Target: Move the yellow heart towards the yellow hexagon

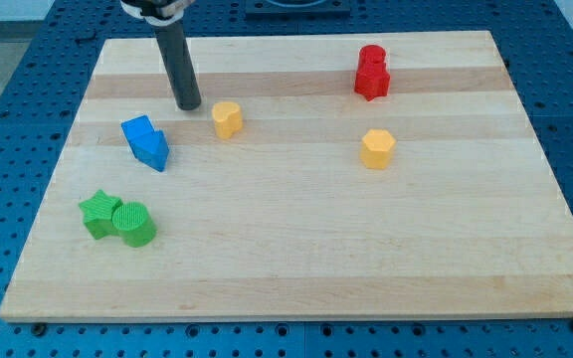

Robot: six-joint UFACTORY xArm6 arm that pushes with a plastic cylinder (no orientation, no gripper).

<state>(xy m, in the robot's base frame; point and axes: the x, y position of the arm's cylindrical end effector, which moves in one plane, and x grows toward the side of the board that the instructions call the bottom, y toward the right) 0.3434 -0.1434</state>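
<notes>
The yellow heart [227,118] lies on the wooden board [296,249] in the upper left part of the view. The yellow hexagon [377,148] lies to its right and slightly lower, well apart from it. My tip [189,105] rests on the board just left of the yellow heart, a small gap away, and above and right of the blue blocks.
Two blue blocks [146,141] touch each other lower left of my tip. A green star [98,212] and a green cylinder [134,224] sit together near the left edge. Two red blocks [371,74] stand together at the upper right.
</notes>
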